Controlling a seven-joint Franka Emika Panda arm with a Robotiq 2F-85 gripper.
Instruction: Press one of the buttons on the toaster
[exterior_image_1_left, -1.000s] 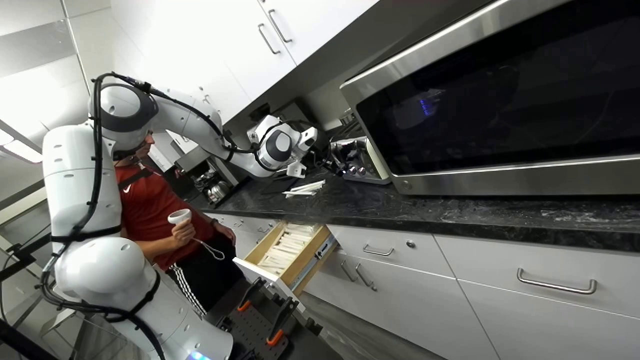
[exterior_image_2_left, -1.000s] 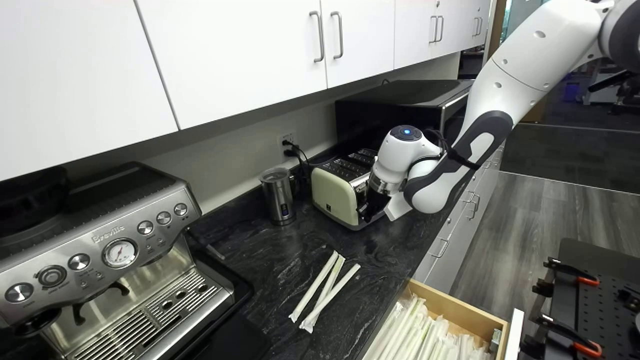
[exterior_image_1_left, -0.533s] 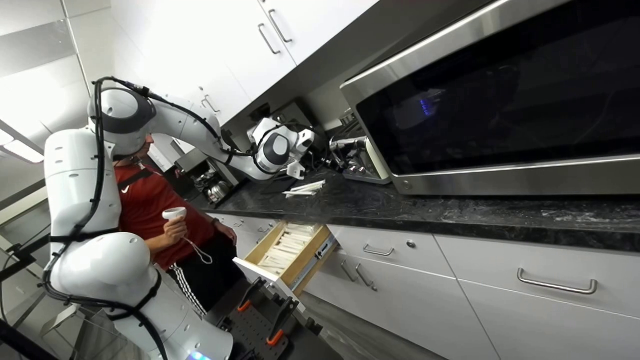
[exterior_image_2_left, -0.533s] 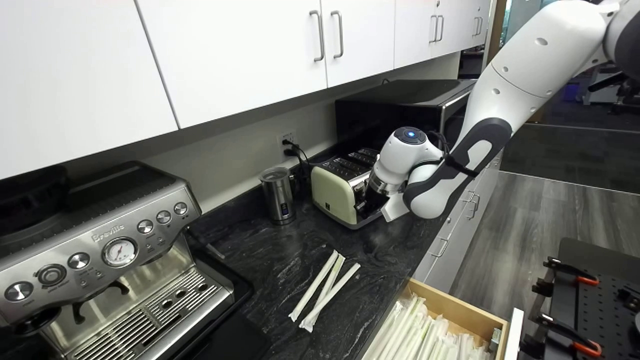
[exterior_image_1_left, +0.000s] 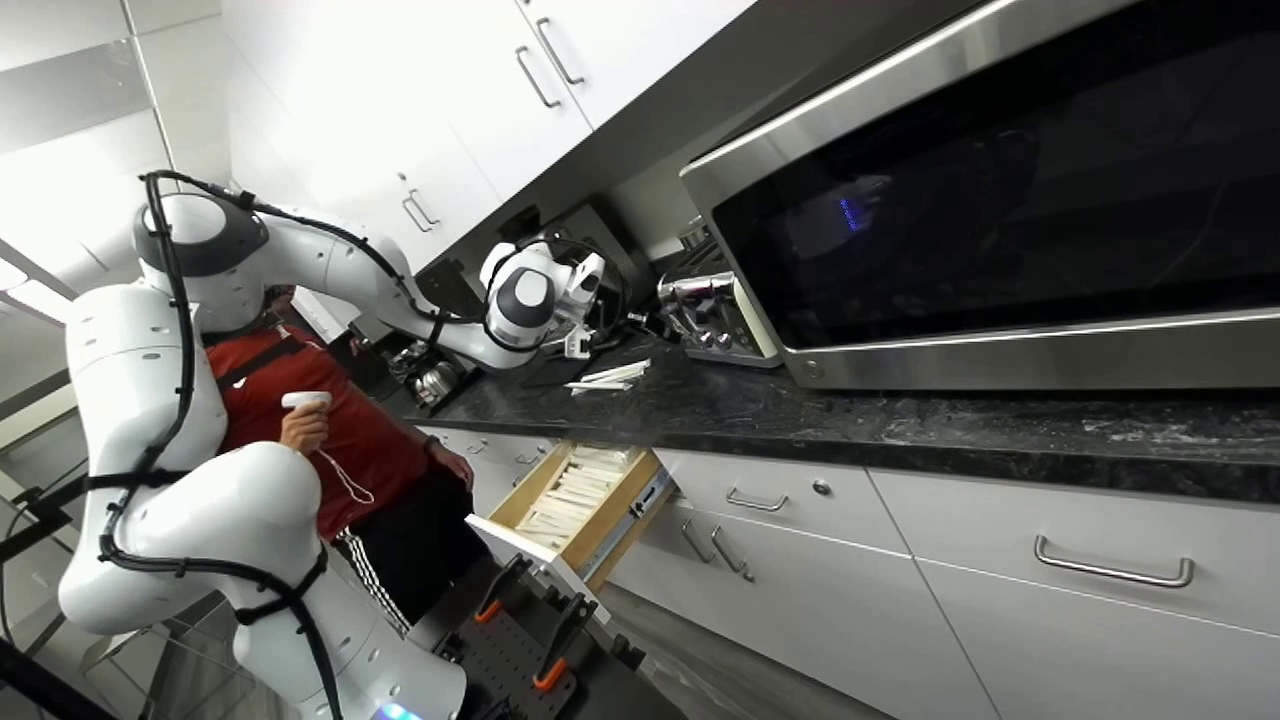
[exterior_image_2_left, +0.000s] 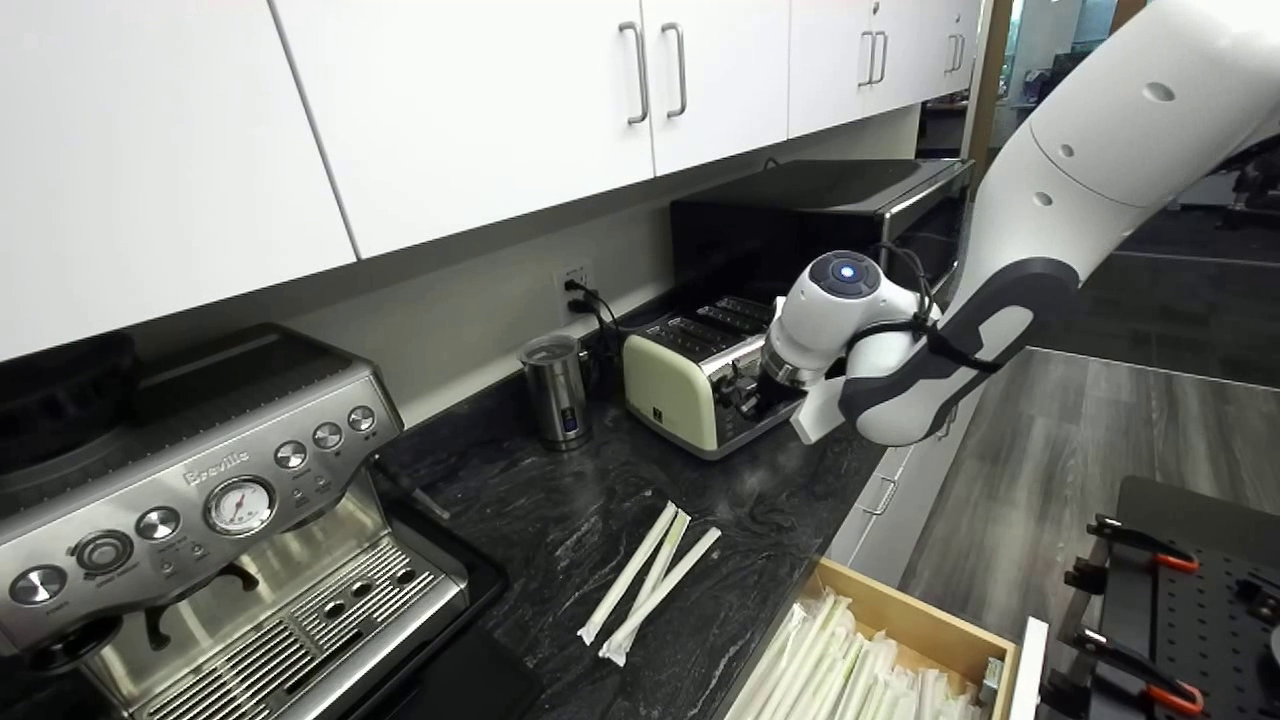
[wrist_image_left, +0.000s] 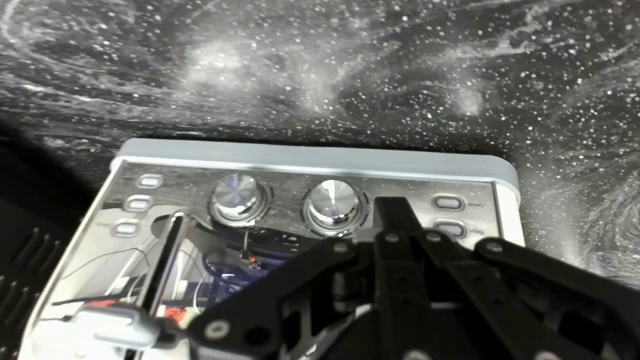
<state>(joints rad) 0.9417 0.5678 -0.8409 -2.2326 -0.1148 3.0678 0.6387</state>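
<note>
The toaster is silver with cream ends. It shows in both exterior views (exterior_image_1_left: 712, 315) (exterior_image_2_left: 668, 390), and its control face (wrist_image_left: 380, 184) shows in the wrist view. Two oval buttons, an upper one (wrist_image_left: 448, 202) and a lower one (wrist_image_left: 451, 228), sit at the right of that face. Three more buttons (wrist_image_left: 138, 203) are at its left, with two round knobs (wrist_image_left: 332, 202) between. My gripper (wrist_image_left: 397, 212) is shut with nothing in it. Its tips appear between the right knob and the right buttons, partly covering the lower button's edge. They seem a little off the face.
A lever (wrist_image_left: 120, 322) sticks out at the toaster's lower left in the wrist view. A large oven (exterior_image_1_left: 1000, 200) stands beside the toaster. A metal jug (exterior_image_2_left: 557, 395), wrapped straws (exterior_image_2_left: 655, 585), a coffee machine (exterior_image_2_left: 230, 480) and an open drawer (exterior_image_2_left: 920, 630) are near.
The arm and gripper have drawn back from the toaster's face, so more of the face shows in both exterior views. The toaster, drawer and straws have not moved.
</note>
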